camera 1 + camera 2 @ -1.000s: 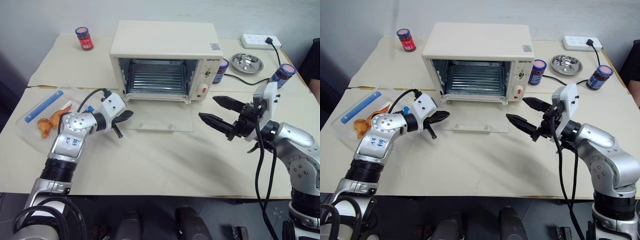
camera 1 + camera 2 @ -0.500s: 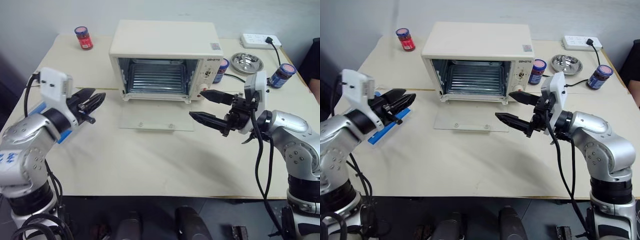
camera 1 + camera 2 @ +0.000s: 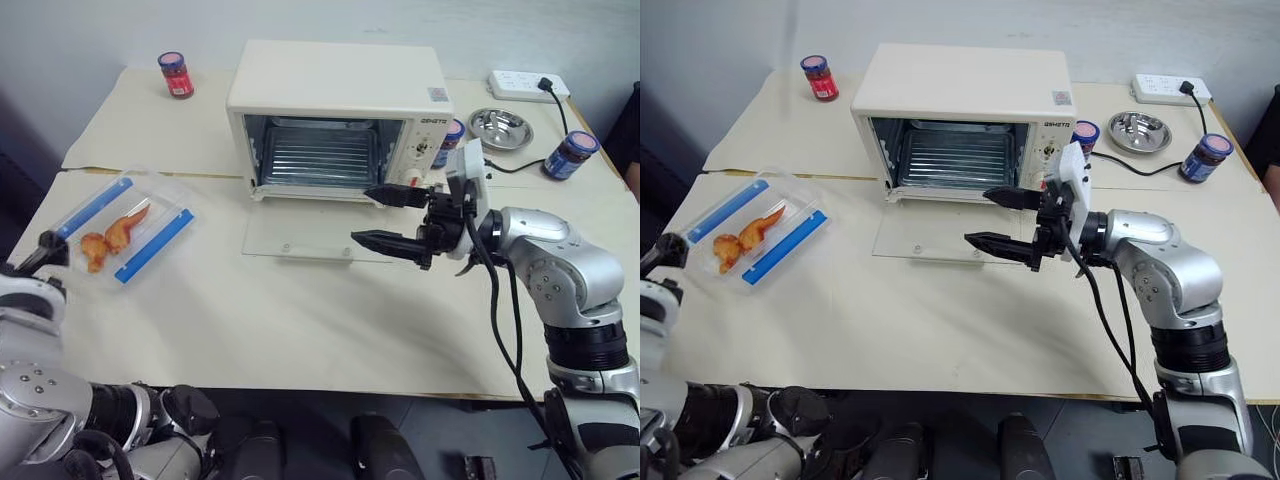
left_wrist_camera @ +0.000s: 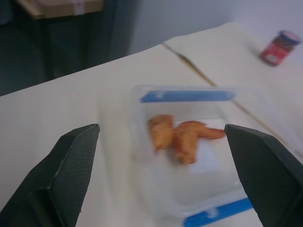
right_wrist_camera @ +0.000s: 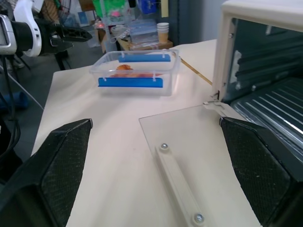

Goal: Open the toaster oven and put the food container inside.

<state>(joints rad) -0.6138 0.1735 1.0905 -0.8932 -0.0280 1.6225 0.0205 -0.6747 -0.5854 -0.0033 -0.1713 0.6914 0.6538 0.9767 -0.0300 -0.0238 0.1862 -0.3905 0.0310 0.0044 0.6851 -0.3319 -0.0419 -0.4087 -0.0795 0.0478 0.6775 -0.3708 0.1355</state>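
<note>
Down at the near left edge of the table [image 3: 300, 330], your left gripper [image 4: 161, 177] is moving quickly through the air with its jaws spread wide and nothing between them, aimed at the food container [image 3: 122, 232] but well short of it, no contact. That container is lying flat on the left side of the table, lid on, both blue clasps [image 3: 154, 244] showing along its long sides and the orange food pieces [image 3: 108, 234] visible through the plastic. It's off to the left of the oven, clear of the door. Over on the right, your right gripper [image 3: 382, 216] is also wide open and empty, pointing leftward and hovering over the right part of the glass door [image 3: 298, 237], one finger above the other. The door is dropped all the way down and lying flat on the table in front of the toaster oven [image 3: 338, 120], so the oven's open and you can see the wire rack [image 3: 320, 157] inside. Further back there's a blue-lidded red jar [image 3: 176, 75] at the far left corner, another jar [image 3: 569, 154] and a metal bowl [image 3: 499, 127] to the right of the oven, plus a power strip [image 3: 522, 85] at the far right.
</note>
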